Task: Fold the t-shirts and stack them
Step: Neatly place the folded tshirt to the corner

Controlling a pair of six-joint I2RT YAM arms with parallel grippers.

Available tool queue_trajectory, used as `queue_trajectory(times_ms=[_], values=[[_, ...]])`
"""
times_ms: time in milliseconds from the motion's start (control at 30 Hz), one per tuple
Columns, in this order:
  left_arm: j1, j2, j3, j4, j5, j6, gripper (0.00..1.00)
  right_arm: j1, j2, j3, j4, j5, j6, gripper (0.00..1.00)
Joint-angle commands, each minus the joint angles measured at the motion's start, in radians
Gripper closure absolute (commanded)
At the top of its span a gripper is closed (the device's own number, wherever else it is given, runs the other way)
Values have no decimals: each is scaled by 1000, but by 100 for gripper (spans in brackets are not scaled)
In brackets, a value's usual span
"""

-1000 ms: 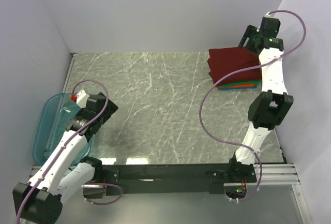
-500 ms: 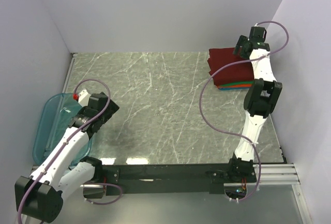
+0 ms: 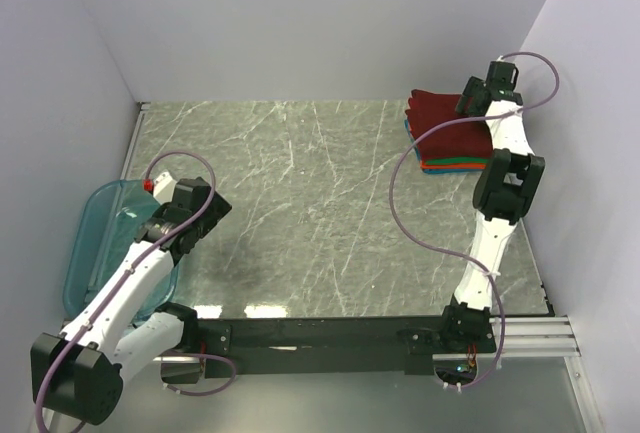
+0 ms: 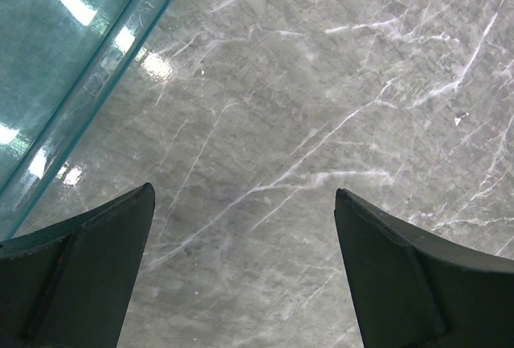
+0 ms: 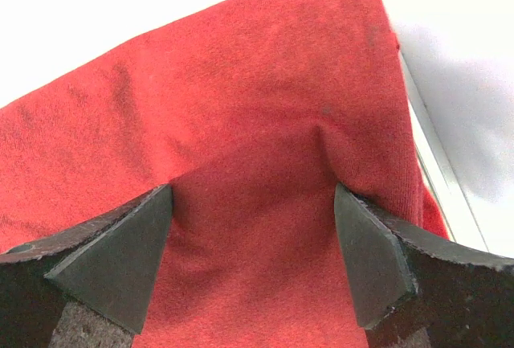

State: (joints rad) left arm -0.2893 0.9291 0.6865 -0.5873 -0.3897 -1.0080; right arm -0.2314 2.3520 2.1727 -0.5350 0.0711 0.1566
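Note:
A dark maroon t-shirt [image 3: 440,121] lies folded on top of a stack at the table's far right. Orange, green and blue edges of the t-shirts below [image 3: 455,164] peek out at the stack's near side. My right gripper [image 3: 472,103] sits at the maroon shirt's right rear corner. In the right wrist view it [image 5: 253,203] stands open, both fingertips [image 5: 136,259] resting on the maroon cloth [image 5: 241,107], which spans the gap unpinched. My left gripper [image 3: 200,219] hangs open over bare table [image 4: 321,83], nothing between its fingers [image 4: 88,272].
A translucent teal plastic bin [image 3: 95,243] sits at the table's left edge, just left of my left gripper; its rim [image 4: 88,83] shows in the left wrist view. The back wall stands close behind the stack. My right arm's purple cable [image 3: 400,213] loops over the table.
My right gripper has come from behind the stack down onto the maroon shirt's corner, its elbow drawing up closer. The left arm has barely shifted.

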Motion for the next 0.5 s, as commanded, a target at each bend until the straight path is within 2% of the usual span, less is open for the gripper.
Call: queue_trajectory(times_ms=[0,267,467], values=[[2,7,39,30,6,12,1,-45,3,-8,32,-42,9,12],[4,-1,71,34,12,25,0,-48,-121,-25,9,-165,23,12],[2,-19,104,40,25,43,1,-46,-353,-152,55,-186,60,11]])
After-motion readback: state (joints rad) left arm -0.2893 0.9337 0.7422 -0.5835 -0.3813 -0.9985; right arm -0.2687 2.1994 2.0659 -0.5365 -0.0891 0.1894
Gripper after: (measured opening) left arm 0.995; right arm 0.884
